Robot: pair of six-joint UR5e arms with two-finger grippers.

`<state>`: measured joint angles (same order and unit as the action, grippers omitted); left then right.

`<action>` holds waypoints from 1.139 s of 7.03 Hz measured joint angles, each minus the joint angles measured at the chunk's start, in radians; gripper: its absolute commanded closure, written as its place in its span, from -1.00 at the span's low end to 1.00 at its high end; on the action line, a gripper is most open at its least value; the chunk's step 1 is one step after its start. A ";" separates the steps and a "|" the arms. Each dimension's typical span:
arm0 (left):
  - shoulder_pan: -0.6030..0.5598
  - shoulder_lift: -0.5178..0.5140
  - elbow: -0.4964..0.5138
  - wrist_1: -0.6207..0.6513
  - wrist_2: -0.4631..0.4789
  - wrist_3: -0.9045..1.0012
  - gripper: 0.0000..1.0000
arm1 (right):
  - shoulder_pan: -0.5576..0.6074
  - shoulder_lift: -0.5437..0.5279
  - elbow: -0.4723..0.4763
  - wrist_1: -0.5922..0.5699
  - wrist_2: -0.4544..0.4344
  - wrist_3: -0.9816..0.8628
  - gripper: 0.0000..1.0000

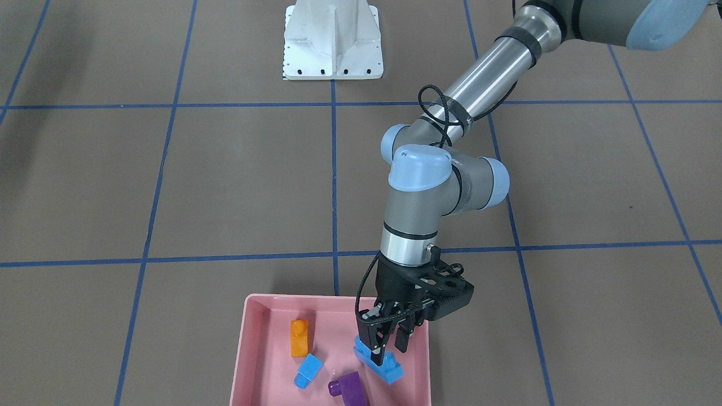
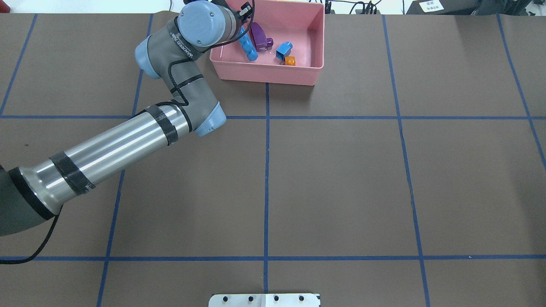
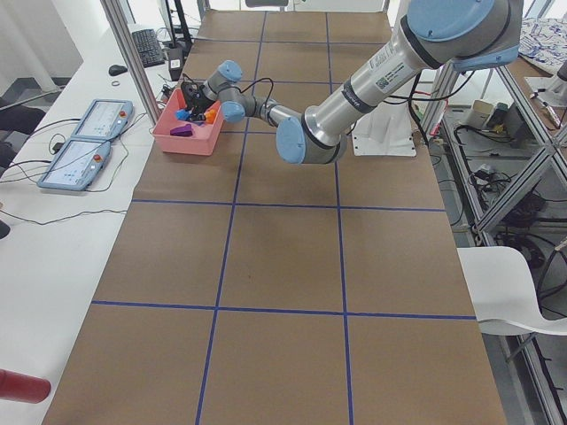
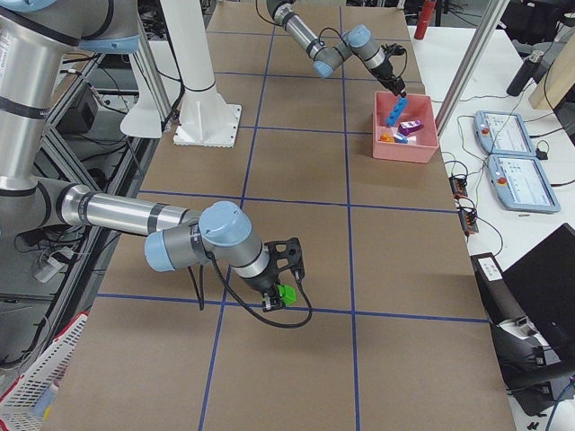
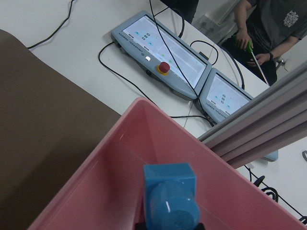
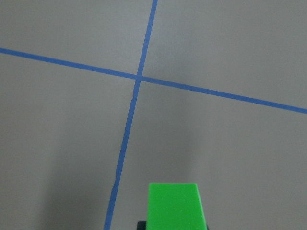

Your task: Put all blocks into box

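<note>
Left gripper (image 1: 390,354) is down inside the box (image 1: 293,297), its fingers opening to let go of the long blue block (image 1: 389,369) at the upper end. The block hangs tilted. Its long axis slants from the fingers down towards the box floor and runs diagonally across the robot's-left side of the box. On the wrist camera it shows end-on. The left arm reaches across the table, elbow bent, with the wrist dropping down at a slant over the box. The box sits at the far edge, across from the robot base.

Lying in the box are the orange block (image 1: 299,337), the small blue block (image 1: 308,370) and the purple block (image 1: 350,389).

The right arm is stretched well above the table. The right gripper (image 4: 286,278) points down with the green block (image 4: 286,294) at its tip, near a crossing of blue lines. Its fingers are clamped on the block.
</note>
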<state>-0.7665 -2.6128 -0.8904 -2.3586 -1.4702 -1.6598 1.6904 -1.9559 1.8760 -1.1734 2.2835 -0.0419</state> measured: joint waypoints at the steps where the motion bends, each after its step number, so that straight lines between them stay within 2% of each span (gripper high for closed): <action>1: 0.001 0.002 -0.023 0.005 -0.006 0.003 -1.00 | 0.000 0.043 0.001 -0.032 0.007 0.000 1.00; 3: -0.002 0.012 -0.105 0.056 -0.059 0.003 -1.00 | -0.001 0.178 -0.001 -0.137 0.030 0.001 1.00; 5: -0.014 0.071 -0.242 0.162 -0.134 0.006 -1.00 | -0.043 0.365 -0.006 -0.266 0.040 0.032 1.00; 8: -0.068 0.203 -0.445 0.340 -0.240 0.126 -1.00 | -0.193 0.642 -0.073 -0.311 0.031 0.159 1.00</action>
<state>-0.8346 -2.4097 -1.3358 -2.0183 -1.7102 -1.5339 1.4976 -1.3135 1.8031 -1.4847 2.3149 0.1174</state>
